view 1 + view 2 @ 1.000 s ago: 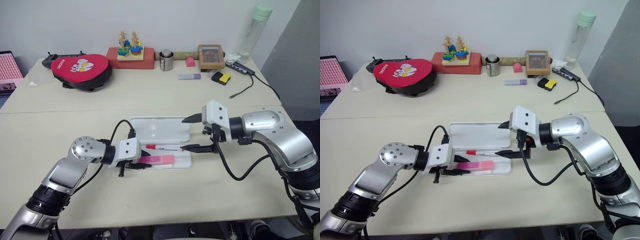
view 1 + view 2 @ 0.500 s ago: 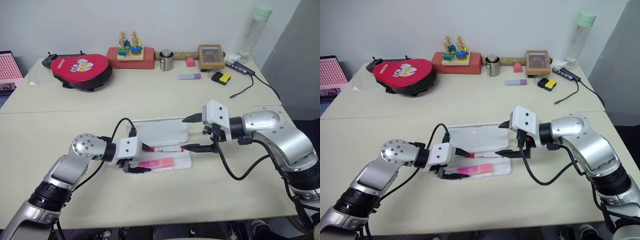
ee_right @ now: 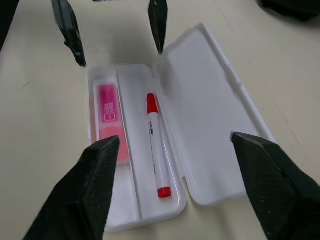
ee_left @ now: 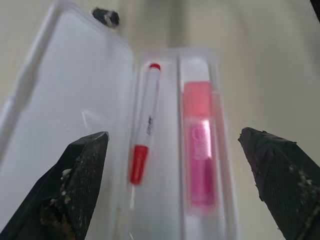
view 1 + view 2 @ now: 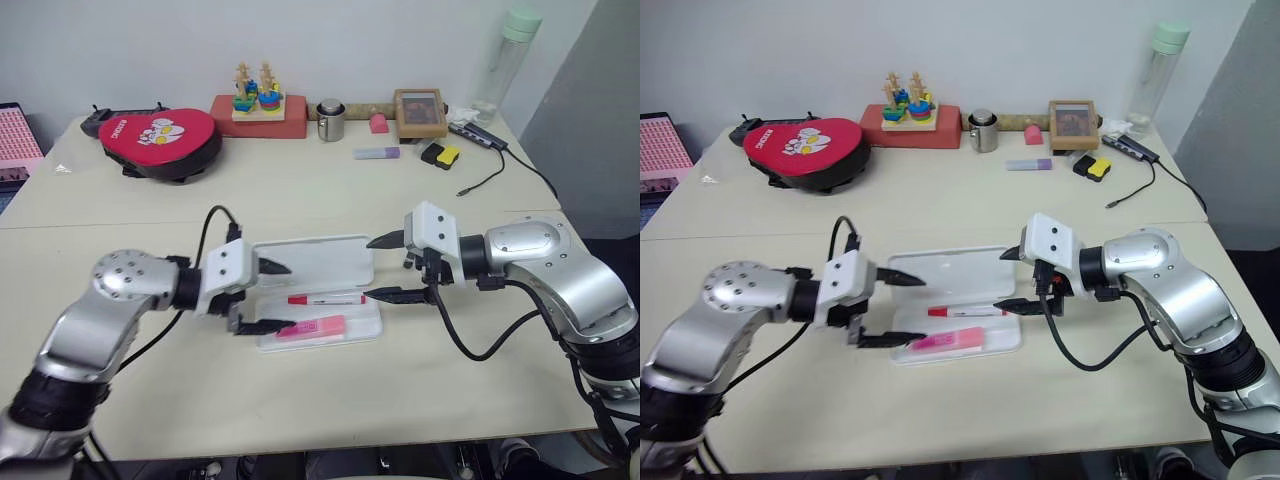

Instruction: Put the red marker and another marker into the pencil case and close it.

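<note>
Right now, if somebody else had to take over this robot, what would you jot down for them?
Left gripper: open, empty, at the left end of the case.
Right gripper: open, empty, at the case's right end.
Red marker: in the tray's far slot.
Pink highlighter: in the near slot.
Done: both pens are in the case.
Left: the lid lies flat open on the table; fold it over the tray and press it shut.
</note>
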Tool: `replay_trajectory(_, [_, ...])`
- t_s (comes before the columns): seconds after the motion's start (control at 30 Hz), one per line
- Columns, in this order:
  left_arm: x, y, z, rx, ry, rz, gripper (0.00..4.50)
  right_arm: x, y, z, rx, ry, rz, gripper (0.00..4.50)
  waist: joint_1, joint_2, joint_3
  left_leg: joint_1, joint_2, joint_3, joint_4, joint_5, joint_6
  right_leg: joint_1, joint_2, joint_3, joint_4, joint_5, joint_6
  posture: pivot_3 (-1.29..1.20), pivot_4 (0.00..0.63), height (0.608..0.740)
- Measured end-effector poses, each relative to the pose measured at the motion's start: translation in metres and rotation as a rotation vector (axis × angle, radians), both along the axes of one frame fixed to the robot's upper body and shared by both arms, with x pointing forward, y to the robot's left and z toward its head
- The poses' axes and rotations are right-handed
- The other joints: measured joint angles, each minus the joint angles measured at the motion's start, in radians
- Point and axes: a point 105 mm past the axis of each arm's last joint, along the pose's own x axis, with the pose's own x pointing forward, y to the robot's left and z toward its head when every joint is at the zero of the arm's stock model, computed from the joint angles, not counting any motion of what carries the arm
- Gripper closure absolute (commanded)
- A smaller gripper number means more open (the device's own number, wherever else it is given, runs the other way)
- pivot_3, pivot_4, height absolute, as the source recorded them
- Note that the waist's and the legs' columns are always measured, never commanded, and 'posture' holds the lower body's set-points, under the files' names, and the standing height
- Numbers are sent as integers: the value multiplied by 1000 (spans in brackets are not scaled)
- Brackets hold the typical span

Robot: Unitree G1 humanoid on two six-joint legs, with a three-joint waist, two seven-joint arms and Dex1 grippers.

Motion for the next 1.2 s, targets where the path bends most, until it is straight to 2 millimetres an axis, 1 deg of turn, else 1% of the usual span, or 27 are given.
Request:
replay_trajectory(0.03, [-4, 3, 2, -1, 15, 10, 0, -1, 1, -2, -10, 2, 5, 1912, 0, 0, 0, 0, 0, 0, 0, 0, 0, 0, 0, 0, 0, 0, 0, 0, 150, 740])
replay_trajectory(0.07, [-8, 5, 3, -2, 22, 17, 0, -2, 2, -4, -13, 4, 9, 2082, 0, 0, 0, 0, 0, 0, 0, 0, 0, 0, 0, 0, 0, 0, 0, 0, 150, 740])
replay_trajectory(0.1, [-11, 7, 4, -1, 31, 27, 0, -3, 3, -5, -18, 5, 14, 2461, 1, 0, 0, 0, 0, 0, 0, 0, 0, 0, 0, 0, 0, 0, 0, 0, 150, 740])
replay_trajectory(0.13, [-13, 8, 4, -1, 34, 34, 0, -3, 4, -7, -25, 5, 17, 2642, 1, 0, 0, 0, 0, 0, 0, 0, 0, 0, 0, 0, 0, 0, 0, 0, 150, 740])
replay_trajectory(0.2, [-15, 12, 3, 6, 38, 58, 0, -5, 6, -11, -39, 13, 27, 3189, 2, 0, 0, 1, 0, 0, 0, 0, 0, 1, 0, 0, 0, 0, 0, 0, 150, 740])
replay_trajectory(0.27, [-16, 15, 2, 8, 41, 73, 0, -6, 8, -13, -46, 18, 36, 3629, 2, 0, 0, 1, 0, 0, 0, 0, 0, 1, 0, 0, 0, 0, 0, 0, 150, 740])
replay_trajectory(0.37, [-17, 13, 2, 8, 37, 80, 0, -5, 10, -20, -67, 20, 48, 4339, 3, 0, 0, 1, 0, 1, 1, 0, 0, 1, 0, 1, 0, 0, 0, 0, 150, 740])
replay_trajectory(0.53, [-16, 15, 1, 4, 41, 106, 0, -4, 10, -43, -107, 62, 48, 4339, 3, 0, 0, 1, 0, 1, 0, 0, 0, 1, 0, 1, 0, 0, 0, 0, 150, 740])
replay_trajectory(0.8, [-10, 13, 7, -7, 12, 110, 0, -4, 19, -60, -120, 107, 79, 4339, 3, 0, 0, 1, 0, 1, 1, 0, 0, 1, 0, 1, 0, 0, 0, 0, 150, 740])
replay_trajectory(0.97, [-4, 13, 9, -13, 8, 114, 0, 0, 15, -66, -144, 109, 73, 4339, 3, 0, 0, 1, 0, 0, 0, 0, 0, 1, 0, 0, 0, 0, 0, 0, 150, 740])
replay_trajectory(1.2, [0, 11, 11, -14, 1, 103, 0, -3, 17, -70, -150, 125, 100, 4339, 3, 0, 0, 1, 0, 0, 0, 0, 0, 1, 0, 0, 0, 0, 0, 0, 150, 740])
